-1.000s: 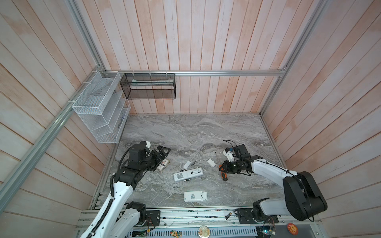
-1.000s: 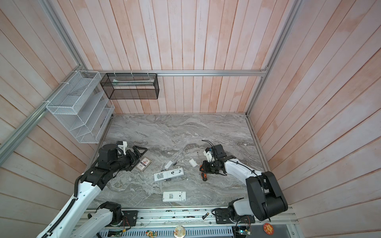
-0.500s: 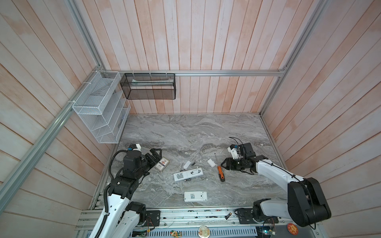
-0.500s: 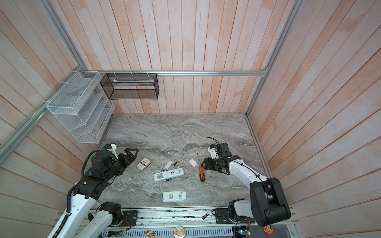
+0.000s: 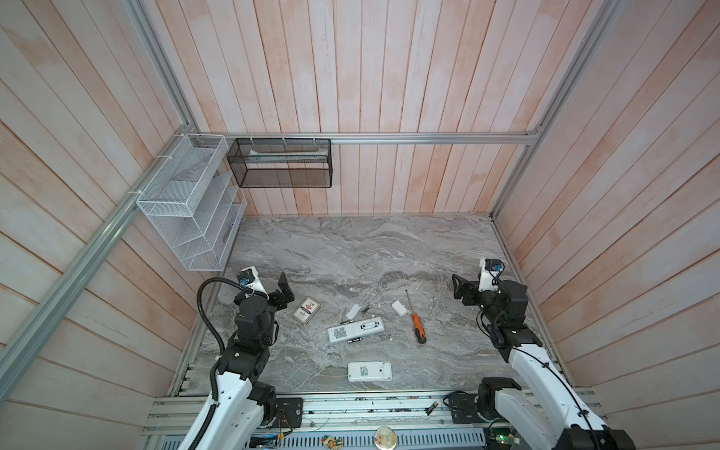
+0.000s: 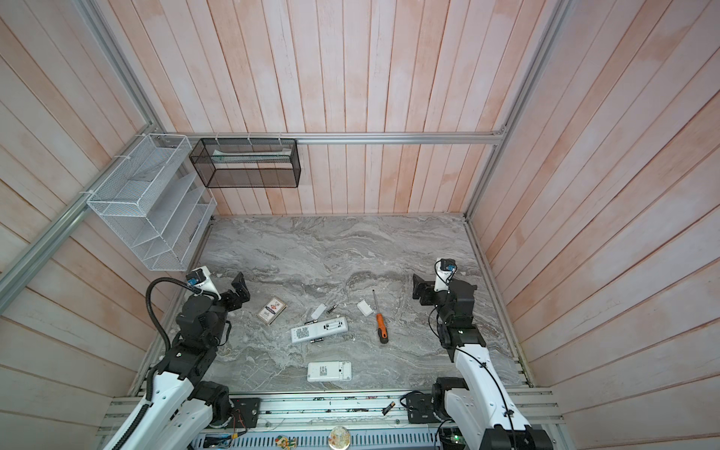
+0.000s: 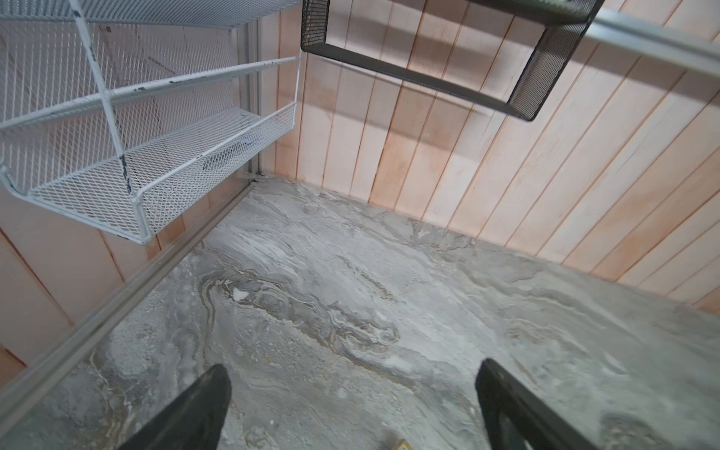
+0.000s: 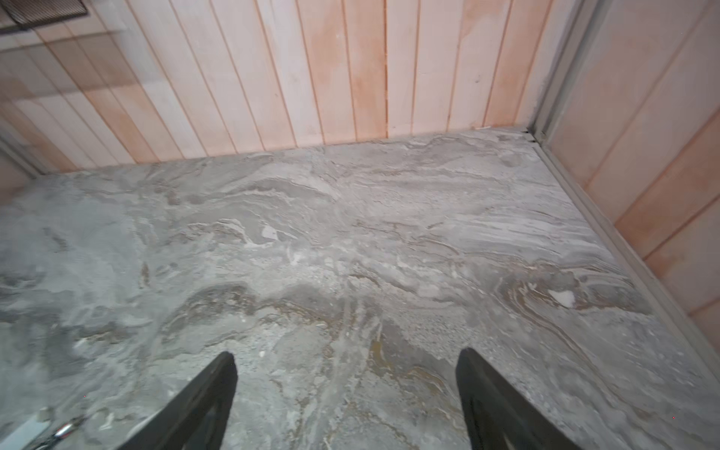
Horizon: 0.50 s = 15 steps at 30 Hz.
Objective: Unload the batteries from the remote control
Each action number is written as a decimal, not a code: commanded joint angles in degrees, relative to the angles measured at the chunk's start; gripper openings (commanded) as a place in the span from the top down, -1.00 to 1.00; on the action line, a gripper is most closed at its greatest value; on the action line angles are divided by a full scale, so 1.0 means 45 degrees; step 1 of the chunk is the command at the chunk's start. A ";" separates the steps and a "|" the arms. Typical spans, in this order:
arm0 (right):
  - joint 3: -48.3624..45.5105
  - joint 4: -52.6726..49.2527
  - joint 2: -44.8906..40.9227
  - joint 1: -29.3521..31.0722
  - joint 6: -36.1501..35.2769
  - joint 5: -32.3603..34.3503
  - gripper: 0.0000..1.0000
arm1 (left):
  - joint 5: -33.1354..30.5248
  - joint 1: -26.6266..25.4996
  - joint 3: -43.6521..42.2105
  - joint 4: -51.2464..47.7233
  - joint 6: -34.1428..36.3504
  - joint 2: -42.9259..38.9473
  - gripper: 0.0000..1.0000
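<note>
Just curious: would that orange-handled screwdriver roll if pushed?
Possibly: the screwdriver lies flat on the smooth table, and its handle looks rounded. The thin shaft looks stiff, so it should lift as one piece. Gripped by the shaft, it might tip handle-down.

Sundries, grey marble table (image 5: 350,249)
Orange-handled screwdriver (image 5: 417,330) right of centre; small card box (image 5: 306,310) left; white wire rack (image 5: 183,206) on left wall; black mesh basket (image 5: 280,177) on far wall.

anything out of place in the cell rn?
Yes: what looks like a stray battery lies off the table, on the front rail, right of centre. The other cells lie loose beside the open remote. Nothing looks damaged.
</note>
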 commanded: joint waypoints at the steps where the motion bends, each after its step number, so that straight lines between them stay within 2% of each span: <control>1: -0.0189 0.2576 0.0788 -0.0507 -0.0661 0.0468 -0.77 | -0.0289 0.0551 -0.0900 0.3615 0.1769 0.1157 -1.00; 3: -0.0186 0.3141 0.1480 -0.0739 -0.0939 0.0268 -0.78 | -0.0109 0.1097 -0.1337 0.4692 0.1304 0.2151 -1.00; 6: -0.0153 0.4060 0.2597 -0.0944 -0.1286 -0.0018 -0.78 | 0.0923 0.1889 -0.1755 0.6474 0.1062 0.3722 -1.00; 10: -0.0104 0.5590 0.4442 -0.1044 -0.1547 -0.1043 -0.79 | 0.2176 0.2650 -0.1785 0.8233 0.1352 0.5808 -1.00; 15: -0.0156 0.7254 0.6141 -0.1126 -0.1592 -0.1529 -0.78 | 0.3812 0.3132 -0.1468 0.9821 0.1863 0.7706 -1.00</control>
